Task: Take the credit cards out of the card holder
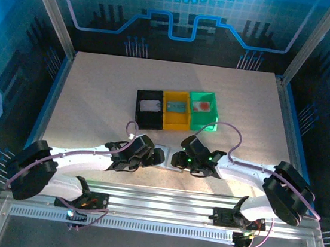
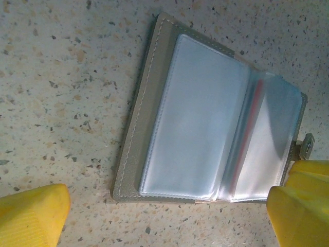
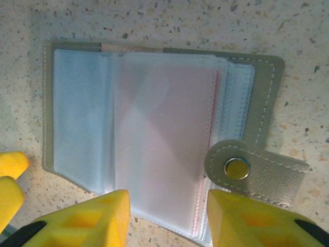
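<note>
While card holder (image 3: 154,128) lies open on table (image 3: 154,20), L gripper (image 2: 169,198) is released wide; R gripper (image 3: 168,203) part-open above it.

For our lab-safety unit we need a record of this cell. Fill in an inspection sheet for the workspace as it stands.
Surface: speckled beige table.
Job's things: grey holder lies open between the arms, a reddish edge in one sleeve. The whitish card, bluish card and red-marked card each lie in a bin.
Clutter: black bin, yellow bin and green bin, side by side.
Grippers: left gripper wide open over the holder; right gripper open, fingers either side of the sleeves.
Cables: purple cable on each arm.
Surroundings: blue printed walls, metal frame.
</note>
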